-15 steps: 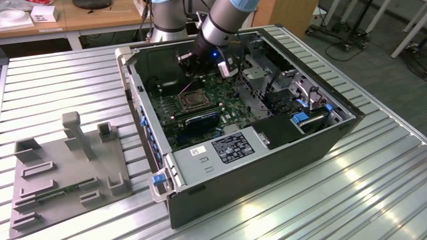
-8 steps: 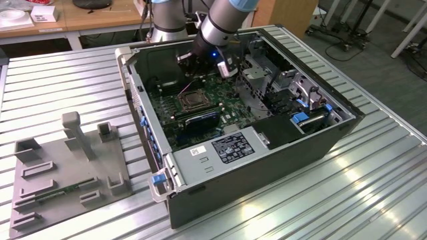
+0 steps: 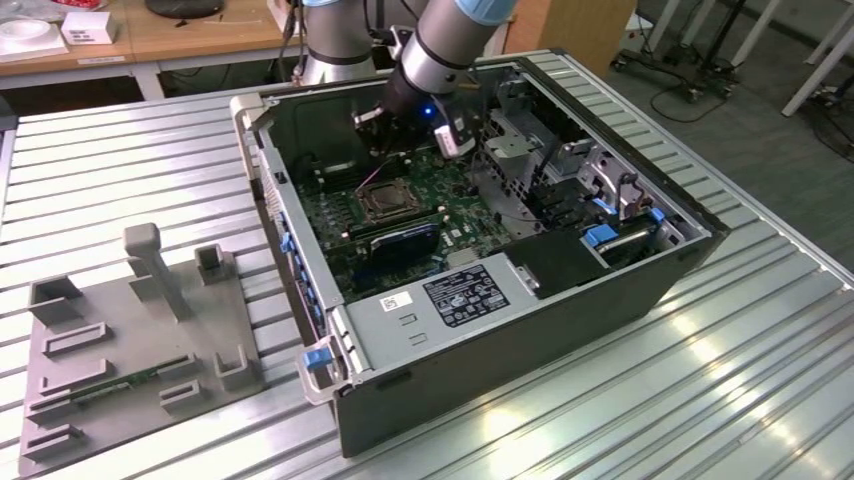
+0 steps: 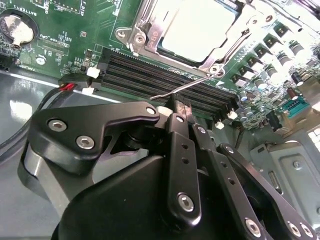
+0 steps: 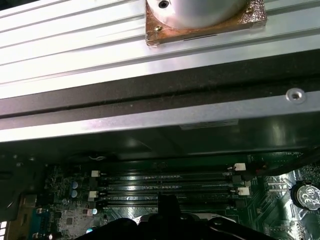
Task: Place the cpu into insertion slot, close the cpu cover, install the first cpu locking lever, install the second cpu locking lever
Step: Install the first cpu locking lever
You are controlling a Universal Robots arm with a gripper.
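Cpu [image 4: 199,29]: pale silvery flat square

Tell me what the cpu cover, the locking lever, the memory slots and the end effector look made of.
cpu cover: bare metal, likely stamped steel; bright silvery glare.
locking lever: thin metal rod, same shiny finish.
memory slots: matte black, probably moulded plastic.
end effector: black satin links with silvery screws; painted metal or plastic, cannot tell.

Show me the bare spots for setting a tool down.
Free: the ribbed table on the exterior view's right of the computer case, and beside the grey fixture. Crowded: inside the case, around the gripper and insertion slot.
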